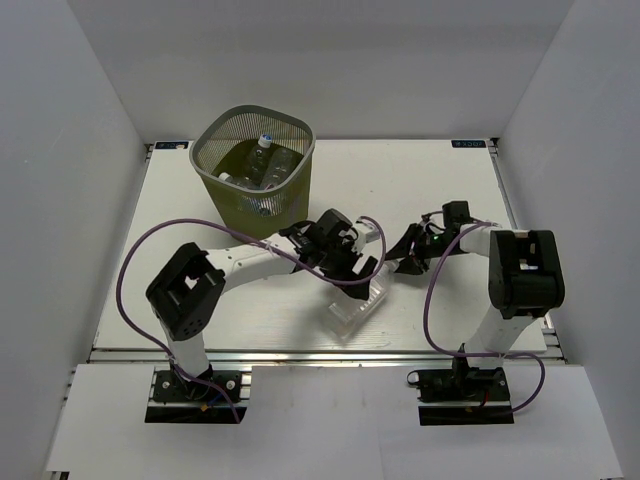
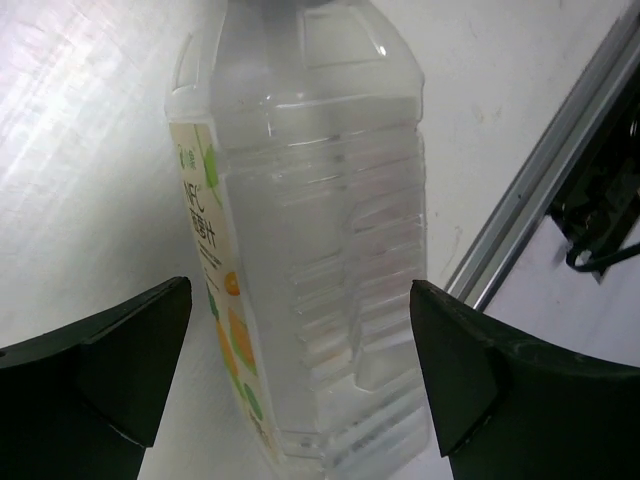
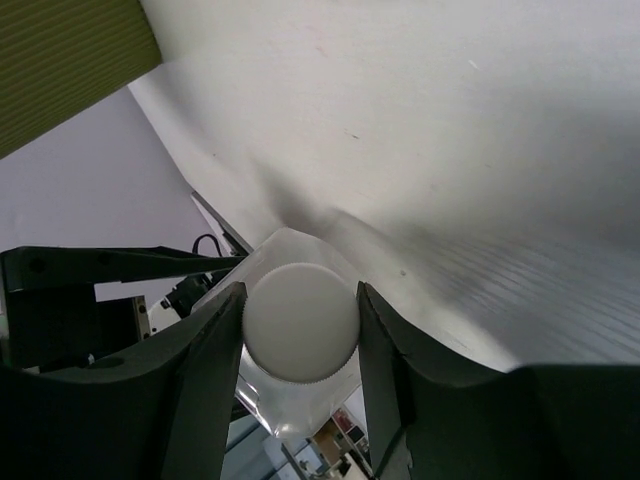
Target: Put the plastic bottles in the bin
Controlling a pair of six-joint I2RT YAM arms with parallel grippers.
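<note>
A large clear square-sided ribbed bottle (image 1: 358,303) lies on the table in front of both arms. In the left wrist view its ribbed body (image 2: 330,230) has an orange-and-green label. My left gripper (image 2: 300,330) is open, one finger on each side of the bottle's lower end and neither touching it. My right gripper (image 3: 300,325) is shut on the bottle's white cap (image 3: 300,315), with both fingers against the cap's sides. The olive-green mesh bin (image 1: 215,190) stands at the back left. Several clear bottles (image 1: 262,160) lie inside it, one with a blue cap.
The table's aluminium front rail (image 2: 530,190) runs just beside the bottle, and my left arm's purple cable (image 1: 135,262) loops over the left side. The bin's green wall (image 3: 60,60) shows in the upper left corner of the right wrist view.
</note>
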